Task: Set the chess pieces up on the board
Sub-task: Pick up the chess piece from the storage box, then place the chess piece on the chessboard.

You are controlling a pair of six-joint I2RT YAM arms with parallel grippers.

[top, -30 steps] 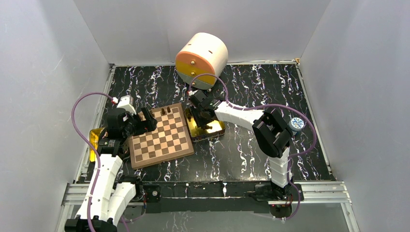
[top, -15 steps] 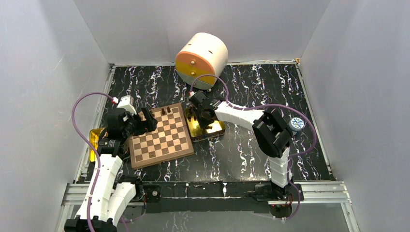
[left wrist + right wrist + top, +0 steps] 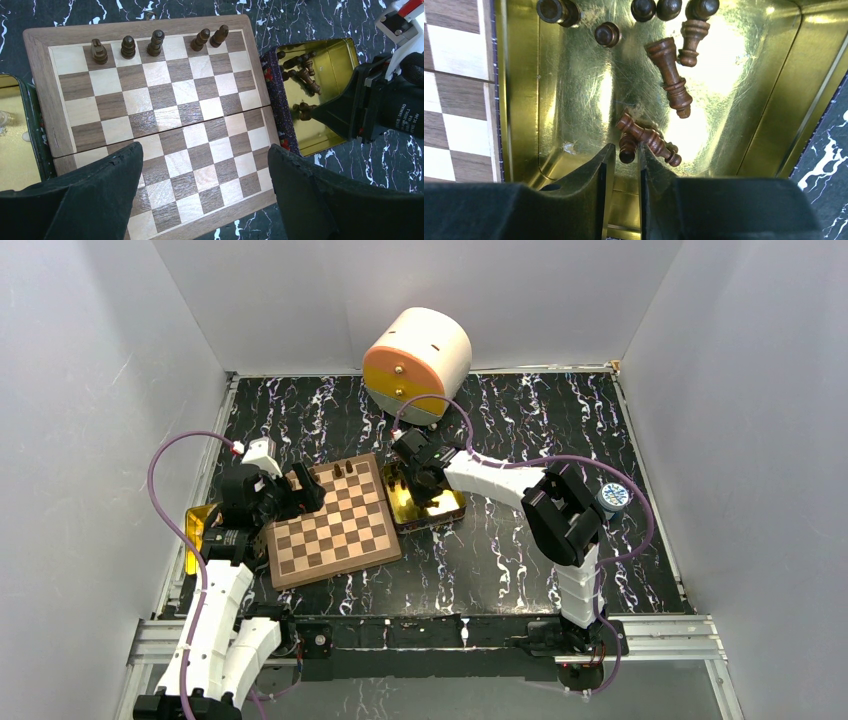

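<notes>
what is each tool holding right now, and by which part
The right tool pinches one small chess piece by its end, lying in the gold tin. The left tool is open over the board, holding nothing.

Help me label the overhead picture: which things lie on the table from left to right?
left gold tin → chessboard → right gold tin → small blue-and-white round object
</notes>
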